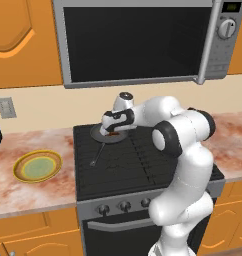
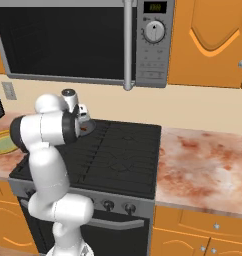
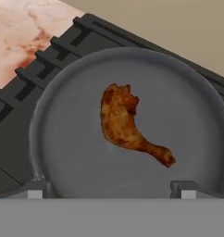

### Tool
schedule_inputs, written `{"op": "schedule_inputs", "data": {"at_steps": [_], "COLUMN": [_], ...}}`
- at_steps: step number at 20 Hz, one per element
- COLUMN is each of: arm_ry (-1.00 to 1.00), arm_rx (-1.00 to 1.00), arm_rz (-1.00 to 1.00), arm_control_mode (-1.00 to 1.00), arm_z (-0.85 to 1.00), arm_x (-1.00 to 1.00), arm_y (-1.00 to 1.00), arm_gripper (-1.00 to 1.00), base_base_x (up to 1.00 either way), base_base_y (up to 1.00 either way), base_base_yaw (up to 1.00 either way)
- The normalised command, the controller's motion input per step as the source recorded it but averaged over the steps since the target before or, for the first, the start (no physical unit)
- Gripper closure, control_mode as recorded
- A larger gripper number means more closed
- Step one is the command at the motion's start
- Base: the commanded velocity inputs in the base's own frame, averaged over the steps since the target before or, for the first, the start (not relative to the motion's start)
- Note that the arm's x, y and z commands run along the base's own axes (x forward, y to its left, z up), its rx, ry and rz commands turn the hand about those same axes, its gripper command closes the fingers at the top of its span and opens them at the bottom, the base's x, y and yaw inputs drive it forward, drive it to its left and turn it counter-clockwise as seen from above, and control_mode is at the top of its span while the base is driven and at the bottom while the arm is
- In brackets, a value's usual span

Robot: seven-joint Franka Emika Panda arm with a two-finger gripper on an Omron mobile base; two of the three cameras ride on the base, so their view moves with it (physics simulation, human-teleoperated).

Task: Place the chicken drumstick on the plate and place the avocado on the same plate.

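On the black stove (image 1: 143, 165), grey pan (image 3: 77, 139), chicken drumstick (image 3: 123, 122); marbled counter (image 1: 28, 190)

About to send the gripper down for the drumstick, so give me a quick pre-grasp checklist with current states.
1. Chicken drumstick in sight, lying in the frying pan: ok.
2. Gripper open, fingertips apart over the pan's near rim: ok.
3. Drumstick between the fingertips: not ok, it lies ahead of them.
4. Plate on the counter left of the stove, nothing on it: ok.
5. Avocado located: cannot tell.
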Motion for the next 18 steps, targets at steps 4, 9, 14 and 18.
{"op": "schedule_inputs", "data": {"at_steps": [4,9,14,18], "arm_ry": [0.04,0.02,0.01,0.01], "arm_rx": [0.0,0.0,0.0,0.0], "arm_rz": [0.0,0.0,0.0,0.0], "arm_control_mode": [-1.0,-1.0,-1.0,-1.0], "arm_z": [-0.26,-0.2,-0.2,-0.19], "arm_x": [0.3,0.38,0.38,0.33], "arm_y": [0.14,0.08,0.06,0.06], "arm_gripper": [-1.0,-1.0,-1.0,-1.0], "base_base_x": [0.0,0.0,0.0,0.0], "base_base_y": [0.0,0.0,0.0,0.0], "base_base_yaw": [0.0,0.0,0.0,0.0]}}
